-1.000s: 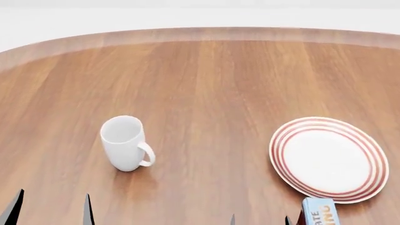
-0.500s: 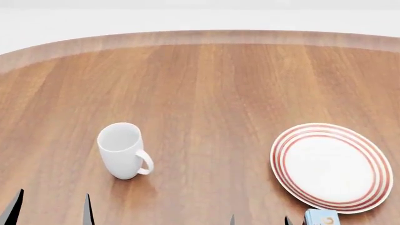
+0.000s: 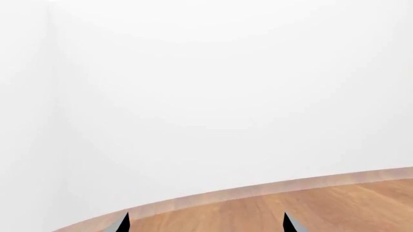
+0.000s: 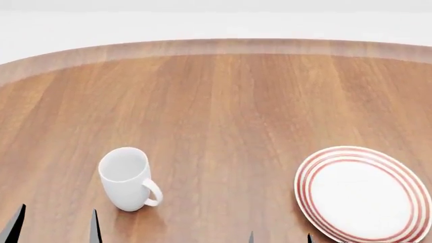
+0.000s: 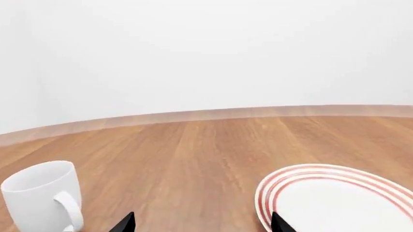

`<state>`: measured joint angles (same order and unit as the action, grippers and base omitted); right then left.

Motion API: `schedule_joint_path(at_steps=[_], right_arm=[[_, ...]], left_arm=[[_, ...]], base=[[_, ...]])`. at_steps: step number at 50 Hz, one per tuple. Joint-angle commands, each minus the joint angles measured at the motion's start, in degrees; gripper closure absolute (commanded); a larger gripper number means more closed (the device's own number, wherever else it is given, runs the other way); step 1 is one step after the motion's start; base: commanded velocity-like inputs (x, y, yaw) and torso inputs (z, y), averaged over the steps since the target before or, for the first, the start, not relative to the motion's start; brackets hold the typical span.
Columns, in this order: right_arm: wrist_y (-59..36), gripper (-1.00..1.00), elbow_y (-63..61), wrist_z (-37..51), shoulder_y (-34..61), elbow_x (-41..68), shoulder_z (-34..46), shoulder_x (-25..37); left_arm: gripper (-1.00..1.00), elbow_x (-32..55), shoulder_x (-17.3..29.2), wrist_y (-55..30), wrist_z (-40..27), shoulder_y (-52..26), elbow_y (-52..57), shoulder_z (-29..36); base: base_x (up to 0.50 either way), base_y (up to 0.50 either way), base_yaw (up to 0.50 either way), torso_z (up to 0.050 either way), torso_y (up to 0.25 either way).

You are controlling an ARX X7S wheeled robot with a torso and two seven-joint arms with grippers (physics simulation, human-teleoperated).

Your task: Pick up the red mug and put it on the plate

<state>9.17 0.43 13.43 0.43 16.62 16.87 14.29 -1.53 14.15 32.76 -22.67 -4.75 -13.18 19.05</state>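
Mug (image 4: 125,178), plain white, stands well left of plate (image 4: 362,193).

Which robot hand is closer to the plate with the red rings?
The right. The right gripper shows its tips just left of the plate; the left gripper is far across, left of the white mug.

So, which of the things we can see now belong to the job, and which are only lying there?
Belongs to the job:
- the plate, empty, near the right gripper
- the red mug: not in any view now

Only lying there:
- the white mug, upright on the table, apart from the plate
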Motion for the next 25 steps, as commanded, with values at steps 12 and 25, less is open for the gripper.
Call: schedule_joint_path(at_steps=[12,25], right_arm=[[-0.68,-1.00,-0.49,0.57,-0.04,0.12,0.76,0.51],[-0.10,-1.00,-4.70,2.67,-2.38,-2.58,1.08,1.98]], left_arm=[[-1.00,0.17,0.31,-0.06,-0.48,-0.12,0.02,0.48],[-1.00,0.51,0.54,-0.17,-0.48,-0.18,0.08,0.84]], base=[[0.11,0.00,0.00,0.000,0.001],[0.00,0.00,0.00,0.000,0.000]])
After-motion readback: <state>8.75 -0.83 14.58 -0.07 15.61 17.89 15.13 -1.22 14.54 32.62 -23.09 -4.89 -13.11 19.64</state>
